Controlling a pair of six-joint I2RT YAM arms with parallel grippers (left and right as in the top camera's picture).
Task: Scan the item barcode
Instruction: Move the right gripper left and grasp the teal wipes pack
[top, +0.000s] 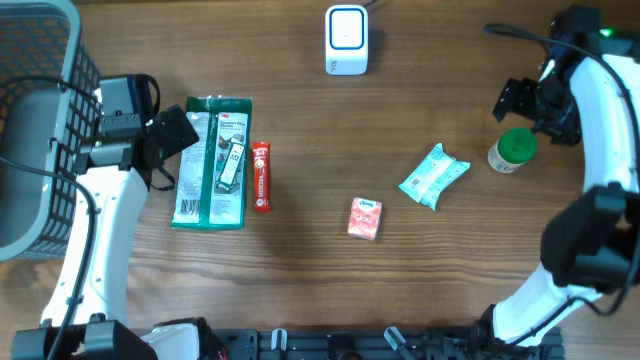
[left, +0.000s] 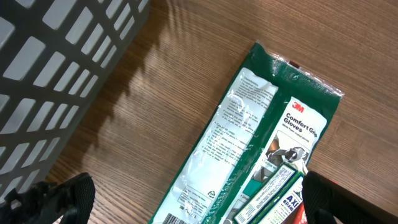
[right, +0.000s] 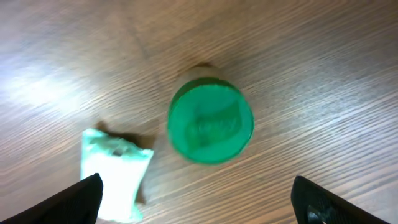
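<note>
At the right of the overhead frame, a small white bottle with a round green cap (top: 512, 150) stands upright on the wooden desk (top: 300, 290), directly beneath the nearer right claw (right: 199, 205), spread wide and empty, while the left claw (left: 199, 208), equally wide, hovers over a flat green glove packet (top: 211, 160).

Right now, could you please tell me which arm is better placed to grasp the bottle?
Right: the right gripper hangs open directly over the bottle; the left gripper is far off, above the gloves.
</note>
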